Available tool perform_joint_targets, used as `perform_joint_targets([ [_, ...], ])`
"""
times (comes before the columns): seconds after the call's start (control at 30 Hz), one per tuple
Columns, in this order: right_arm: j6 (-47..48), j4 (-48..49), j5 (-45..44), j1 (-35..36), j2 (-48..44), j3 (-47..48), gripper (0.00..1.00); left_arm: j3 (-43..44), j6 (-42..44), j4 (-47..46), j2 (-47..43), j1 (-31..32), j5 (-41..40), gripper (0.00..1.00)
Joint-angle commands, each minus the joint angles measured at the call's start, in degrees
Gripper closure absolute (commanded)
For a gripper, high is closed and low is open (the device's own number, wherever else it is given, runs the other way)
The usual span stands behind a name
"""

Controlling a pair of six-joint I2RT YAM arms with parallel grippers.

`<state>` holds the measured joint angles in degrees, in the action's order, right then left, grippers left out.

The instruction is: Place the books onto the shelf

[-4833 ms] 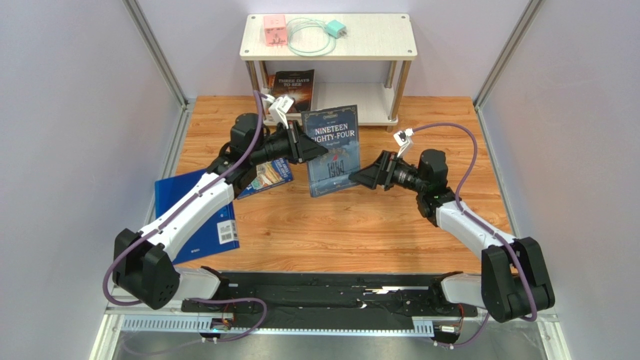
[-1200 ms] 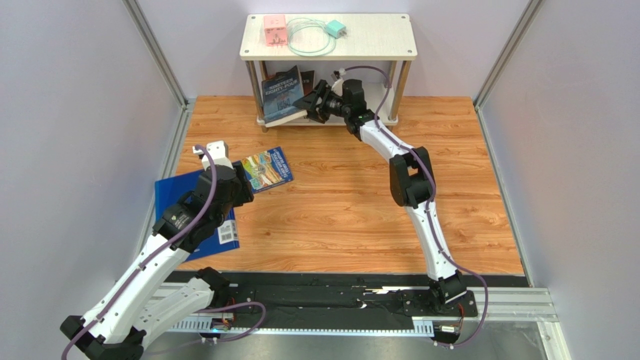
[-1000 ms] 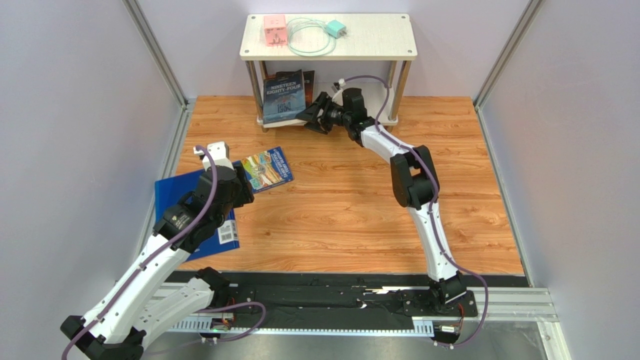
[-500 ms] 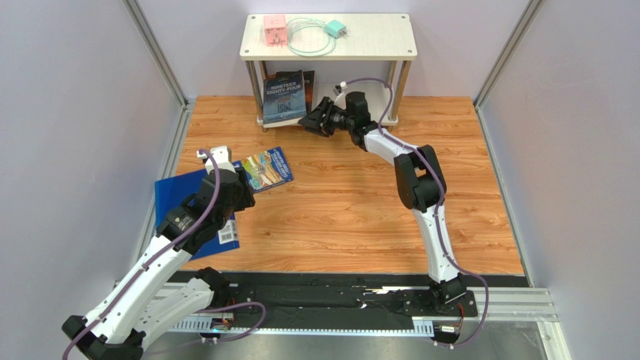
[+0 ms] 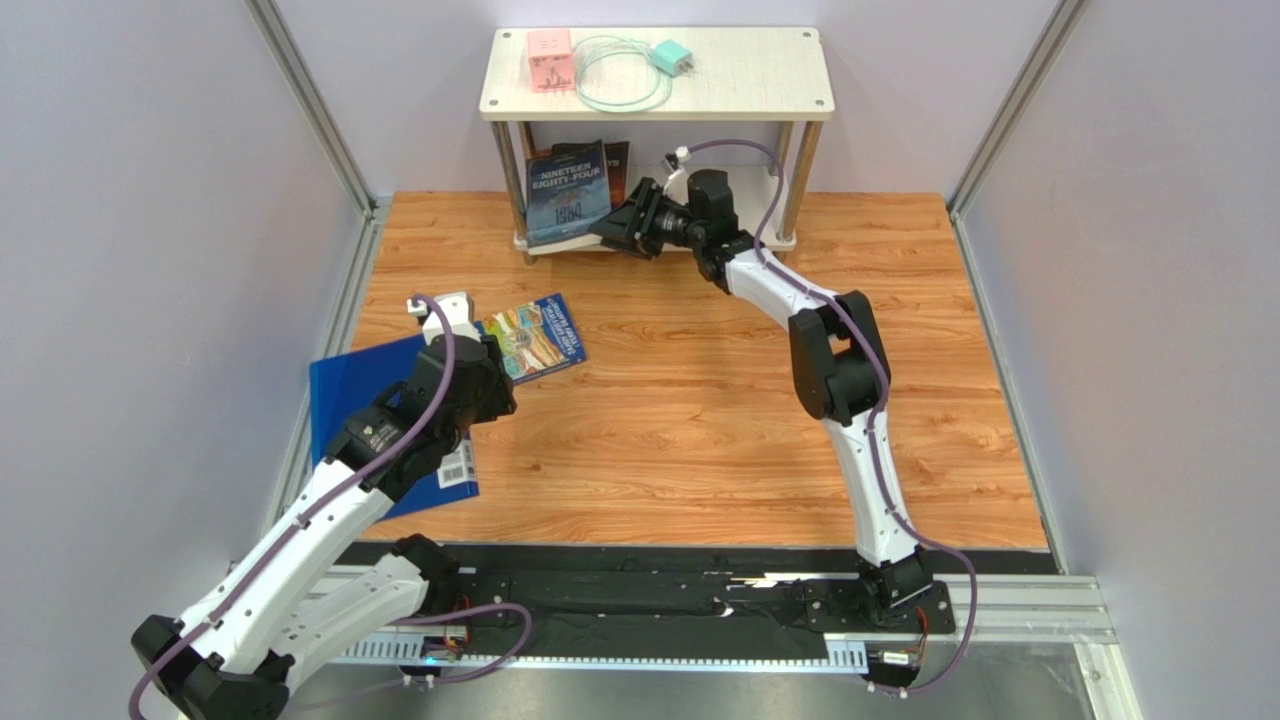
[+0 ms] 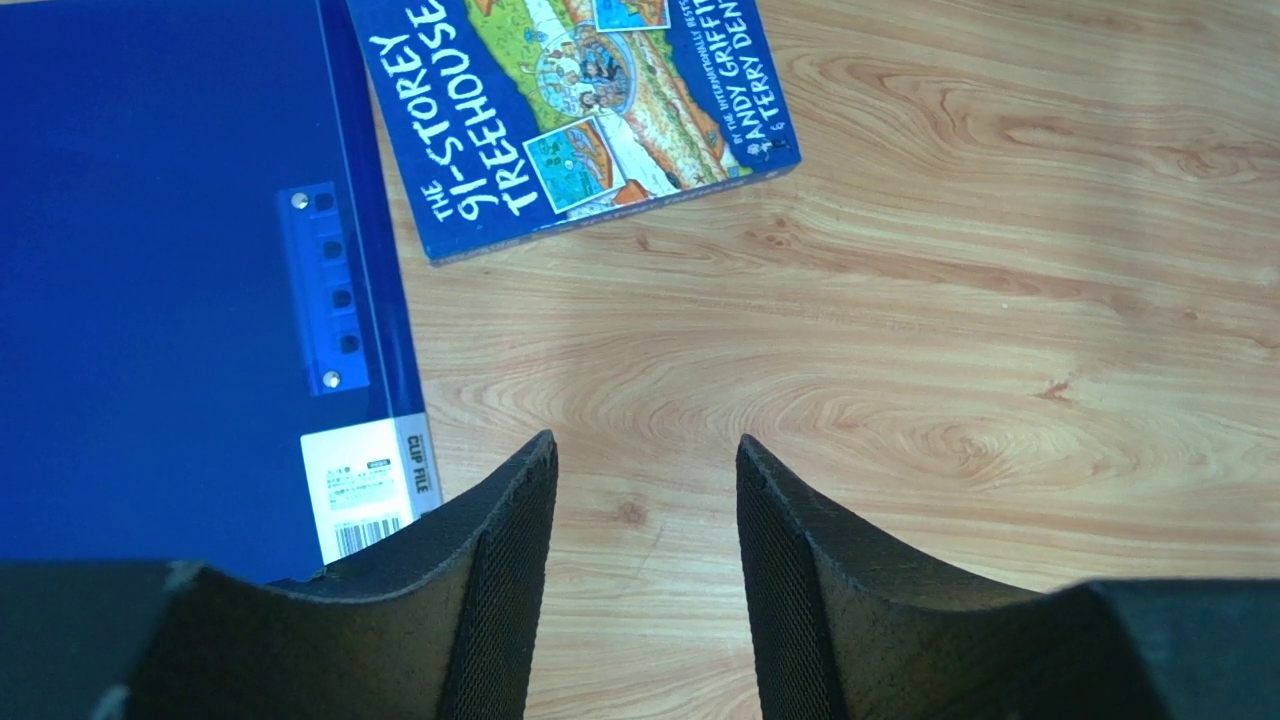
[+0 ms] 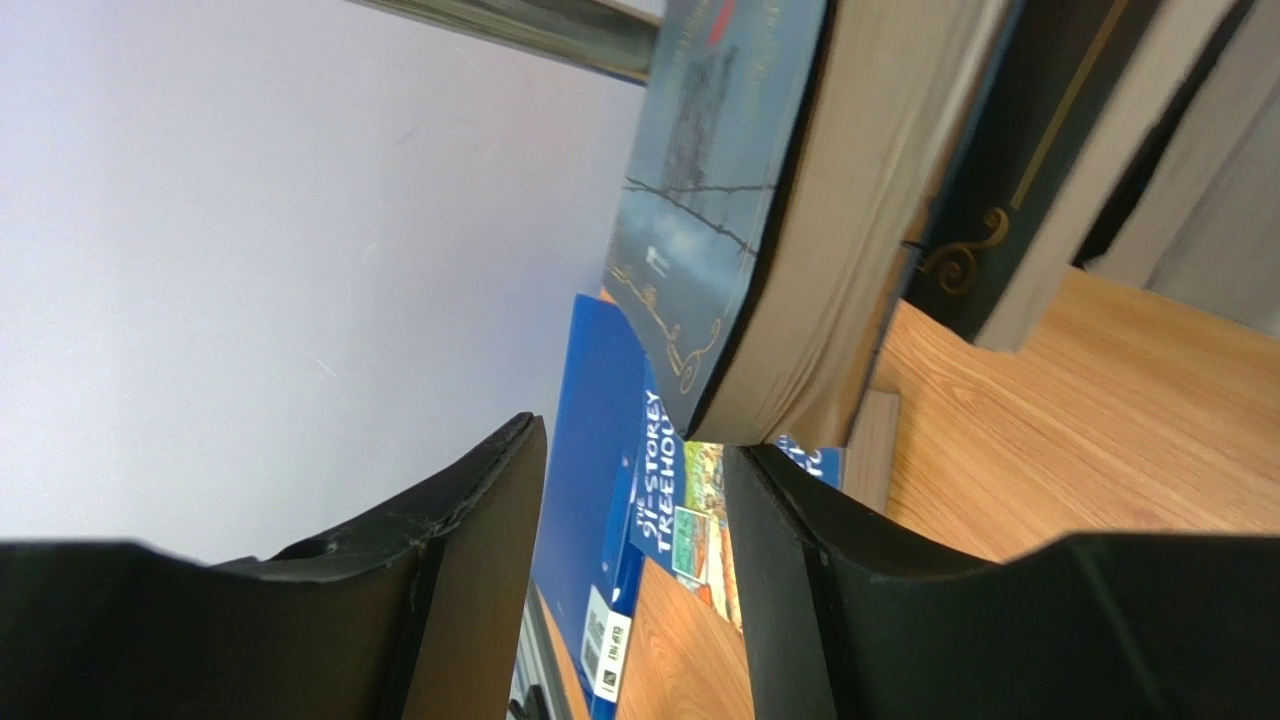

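The shelf (image 5: 751,78) stands at the back of the table. On its lower tier a dark blue-grey book (image 5: 568,195) leans upright in front of a black book (image 5: 615,156). My right gripper (image 5: 628,228) is open at the dark book's lower right corner. In the right wrist view that book (image 7: 736,195) sits just past my right gripper (image 7: 631,450), with nothing between the jaws. A cartoon-covered book (image 5: 538,336) lies flat on the table. My left gripper (image 5: 484,387) hovers open just in front of it. In the left wrist view that book (image 6: 586,105) lies beyond the left gripper (image 6: 643,480).
A large blue clip file (image 5: 373,423) lies at the table's left edge, partly under the cartoon book and my left arm. A pink block (image 5: 547,60), a coiled cable (image 5: 616,75) and a teal plug (image 5: 670,59) sit on the shelf's top board. Grey walls enclose the table.
The right gripper carried the dark book to the shelf, backed slightly off, then came back close to its corner; the book stays leaning on the lower tier. The left arm drew back towards the front of the table.
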<state>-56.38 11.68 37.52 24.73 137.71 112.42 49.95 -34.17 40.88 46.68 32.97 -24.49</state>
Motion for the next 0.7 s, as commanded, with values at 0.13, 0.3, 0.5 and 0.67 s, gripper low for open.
perform_joint_targets([
  [0.13,-1.89,-0.96,-0.78,0.14,3.97,9.57,0.50,0.06,0.95,-1.68,0.26,0.08,0.58,0.47],
  [0.3,-1.45,0.09,-0.78,0.14,2.04,5.71,0.50,0.06,1.56,-1.68,-0.18,0.08,-0.12,0.47],
  [0.5,-0.14,0.27,-2.01,-0.29,-1.03,1.49,0.50,0.14,1.83,-2.03,0.78,0.08,-0.03,0.47],
  [0.67,3.38,-1.39,-5.96,-0.91,-4.72,-1.76,0.49,-0.12,1.65,-2.56,1.84,0.08,-0.21,0.45],
])
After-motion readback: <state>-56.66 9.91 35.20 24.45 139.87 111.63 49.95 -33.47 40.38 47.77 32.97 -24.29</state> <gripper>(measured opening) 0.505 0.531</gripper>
